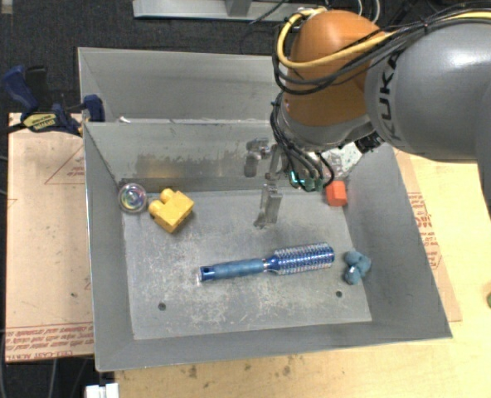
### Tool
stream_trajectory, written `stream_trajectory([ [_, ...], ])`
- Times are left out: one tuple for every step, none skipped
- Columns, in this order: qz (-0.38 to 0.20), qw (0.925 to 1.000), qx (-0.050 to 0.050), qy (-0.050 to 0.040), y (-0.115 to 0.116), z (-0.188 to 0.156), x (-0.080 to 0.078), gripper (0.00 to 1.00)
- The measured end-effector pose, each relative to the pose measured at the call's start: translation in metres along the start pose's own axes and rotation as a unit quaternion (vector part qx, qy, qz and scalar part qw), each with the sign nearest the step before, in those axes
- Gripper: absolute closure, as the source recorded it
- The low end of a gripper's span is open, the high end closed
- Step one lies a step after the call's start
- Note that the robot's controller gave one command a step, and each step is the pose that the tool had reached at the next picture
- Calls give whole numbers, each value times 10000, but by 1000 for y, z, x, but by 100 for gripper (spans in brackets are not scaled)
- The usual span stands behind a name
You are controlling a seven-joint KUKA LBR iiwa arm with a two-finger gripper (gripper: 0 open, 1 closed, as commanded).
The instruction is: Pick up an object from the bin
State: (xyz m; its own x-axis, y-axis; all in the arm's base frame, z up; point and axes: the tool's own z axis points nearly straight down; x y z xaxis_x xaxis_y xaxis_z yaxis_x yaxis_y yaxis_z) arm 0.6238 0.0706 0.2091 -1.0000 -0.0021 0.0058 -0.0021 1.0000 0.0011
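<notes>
Where arm [444, 81] dips into bin [229, 89], blue brush [266, 264] near

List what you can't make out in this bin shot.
1. Orange block: camera view, upper part hidden behind the arm.
2. Small blue piece beside the hairbrush: camera view, too small to tell its kind.
3. Bin, back right corner: camera view, covered by the arm.

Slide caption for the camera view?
Jaws hang above grey metal bin's floor, beyond blue plastic hairbrush; yellow plastic block at left.
</notes>
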Motion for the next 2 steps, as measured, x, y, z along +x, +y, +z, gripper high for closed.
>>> stream_trajectory([
  [-1196, 9928, 2, 1, 5, 120, 43, 0],
  [-1187, 9929, 0, -23, 4, 117, 41, 100],
])
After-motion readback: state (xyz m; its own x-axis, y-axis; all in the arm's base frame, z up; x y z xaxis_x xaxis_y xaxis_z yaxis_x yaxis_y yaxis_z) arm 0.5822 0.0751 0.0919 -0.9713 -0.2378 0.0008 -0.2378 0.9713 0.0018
